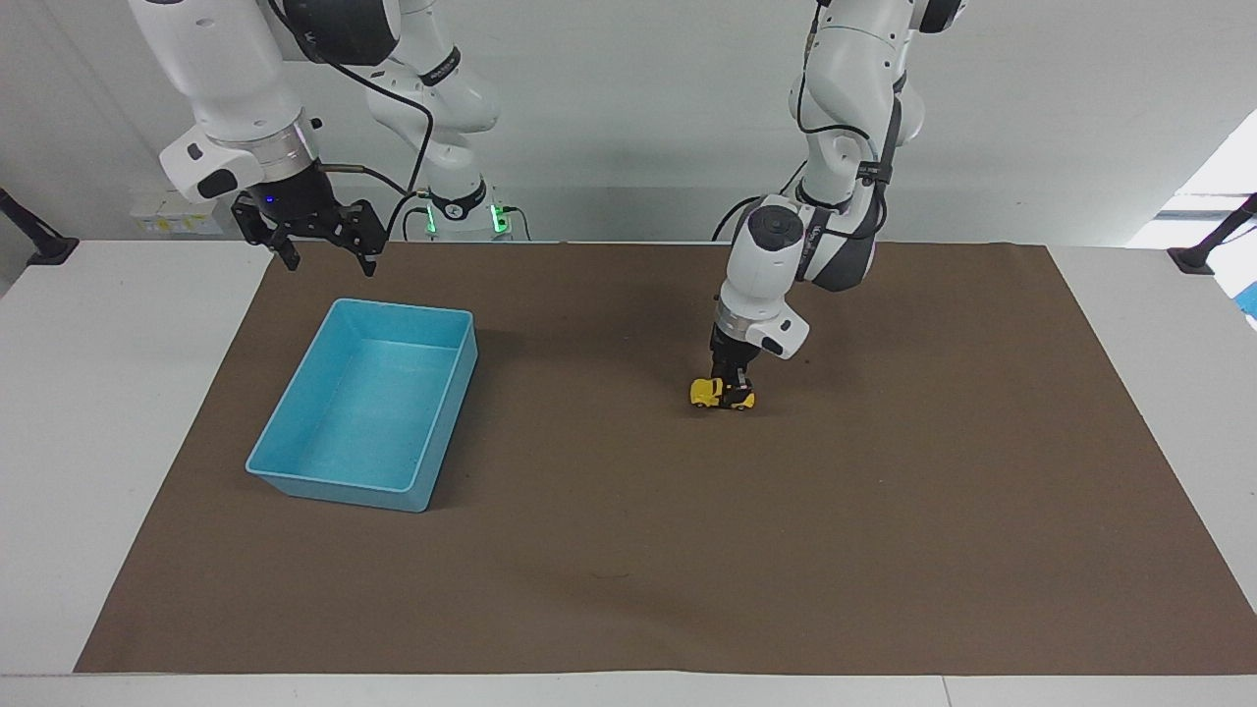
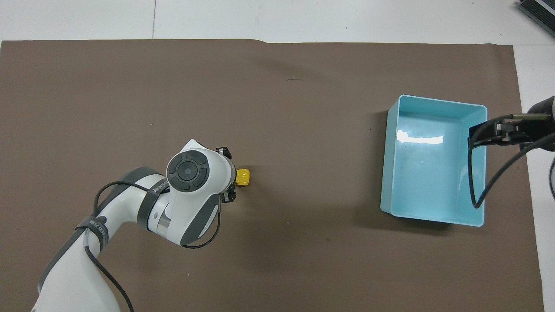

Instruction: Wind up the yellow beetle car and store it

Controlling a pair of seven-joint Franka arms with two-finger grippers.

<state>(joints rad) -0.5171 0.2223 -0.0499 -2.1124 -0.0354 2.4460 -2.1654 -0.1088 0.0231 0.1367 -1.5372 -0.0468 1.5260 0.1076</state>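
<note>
The yellow beetle car [image 1: 705,393] stands on the brown mat [image 1: 628,550] near the middle of the table; in the overhead view only its front end [image 2: 243,177] shows past the wrist. My left gripper [image 1: 733,383] is down over the car's middle with its fingers straddling the body, and in the overhead view [image 2: 227,175] they stand wider apart than the car. The empty blue bin [image 1: 373,412] sits toward the right arm's end, also in the overhead view [image 2: 429,173]. My right gripper [image 1: 326,257] waits open in the air by the bin's right long side in the overhead view.
The brown mat covers most of the white table [image 1: 128,412]. A black cable [image 2: 498,173] hangs from the right arm over the bin's edge. Bare mat lies between the car and the bin.
</note>
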